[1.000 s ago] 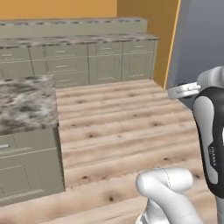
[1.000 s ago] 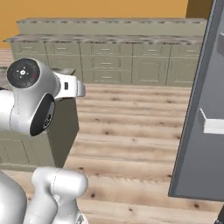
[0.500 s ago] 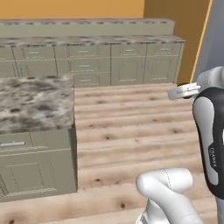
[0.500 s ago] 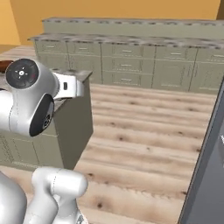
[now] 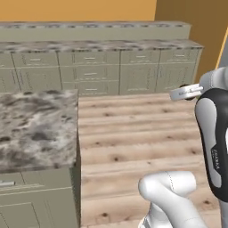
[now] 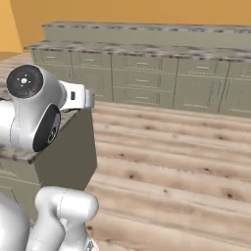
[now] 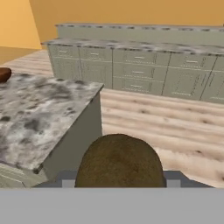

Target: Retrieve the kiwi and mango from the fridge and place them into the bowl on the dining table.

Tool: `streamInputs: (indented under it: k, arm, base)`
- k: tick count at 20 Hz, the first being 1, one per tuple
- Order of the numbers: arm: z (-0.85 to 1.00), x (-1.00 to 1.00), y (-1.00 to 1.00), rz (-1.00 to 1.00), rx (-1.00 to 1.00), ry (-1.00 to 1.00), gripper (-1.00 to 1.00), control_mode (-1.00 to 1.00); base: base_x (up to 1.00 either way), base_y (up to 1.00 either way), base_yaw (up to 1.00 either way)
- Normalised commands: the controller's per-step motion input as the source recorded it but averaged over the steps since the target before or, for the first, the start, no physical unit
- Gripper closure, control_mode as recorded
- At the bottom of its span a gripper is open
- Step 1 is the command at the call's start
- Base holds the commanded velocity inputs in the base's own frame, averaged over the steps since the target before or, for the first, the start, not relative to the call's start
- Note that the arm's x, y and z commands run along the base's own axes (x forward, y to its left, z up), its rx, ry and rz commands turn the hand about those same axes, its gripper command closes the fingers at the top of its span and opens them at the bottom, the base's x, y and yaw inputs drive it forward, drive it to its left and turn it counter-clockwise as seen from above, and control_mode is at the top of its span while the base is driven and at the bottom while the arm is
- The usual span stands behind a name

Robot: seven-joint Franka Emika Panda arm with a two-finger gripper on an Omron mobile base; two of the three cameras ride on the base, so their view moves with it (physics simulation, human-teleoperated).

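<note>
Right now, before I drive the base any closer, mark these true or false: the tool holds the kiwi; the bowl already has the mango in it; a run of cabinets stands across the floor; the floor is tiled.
1. The tool holds the kiwi. True: the brown fruit sits between its tips in the hand view.
2. The bowl holds the mango. False: just its rim shows at the picture's edge; its inside is out of view.
3. Cabinets line the far wall. True.
4. The floor is tiled. False: it is wooden planks.
</note>
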Motion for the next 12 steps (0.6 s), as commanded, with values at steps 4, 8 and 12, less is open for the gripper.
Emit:
streamInputs:
  k: [4, 8, 12]
  arm:
    - [0.0, 0.0, 0.0, 0.0, 0.0, 0.0, 1.0, 1.0]
    - [0.0, 0.0, 0.0, 0.0, 0.0, 0.0, 1.0, 1.0]
    - [0.0, 0.0, 0.0, 0.0, 0.0, 0.0, 1.0, 1.0]
  base:
    - [1.0, -0.41, 0.05]
    - [1.0, -0.51, 0.09]
    - [1.0, -0.53, 0.13]
